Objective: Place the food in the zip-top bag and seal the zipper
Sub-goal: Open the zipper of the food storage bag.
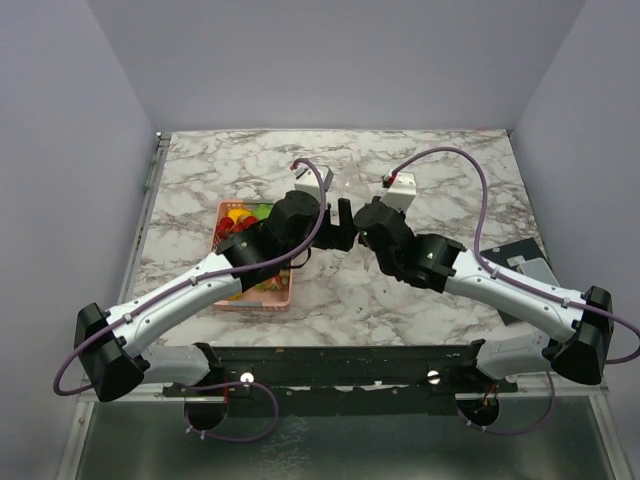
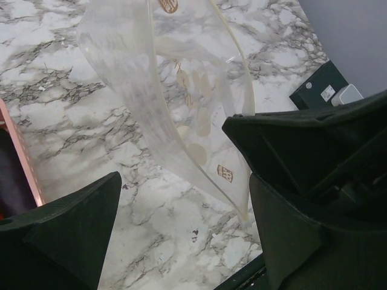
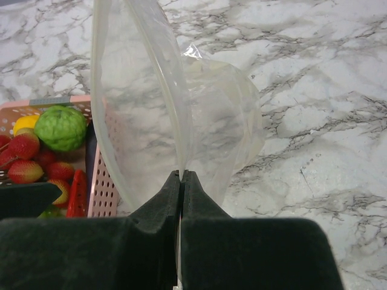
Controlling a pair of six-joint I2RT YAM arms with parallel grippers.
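Right claw [image 3: 181,181] is pinched shut on the bag [image 3: 175,115], dangling it over the table [image 3: 314,90] beside the basket [image 3: 100,193]. Left claw [image 2: 175,163] gapes around it, probably not touching. Flimsy, slippery film, so grab the stiffer zipper [image 2: 247,78].

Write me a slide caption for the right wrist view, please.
Right gripper shut on the clear bag, pink basket of toy food beside it.

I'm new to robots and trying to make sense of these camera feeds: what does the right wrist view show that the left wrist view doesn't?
Only the right wrist: a green fruit and red berries in the pink basket. Only the left wrist: a dark box by the marble table edge. Both: the grippers, the bag, the table, the basket's rim.
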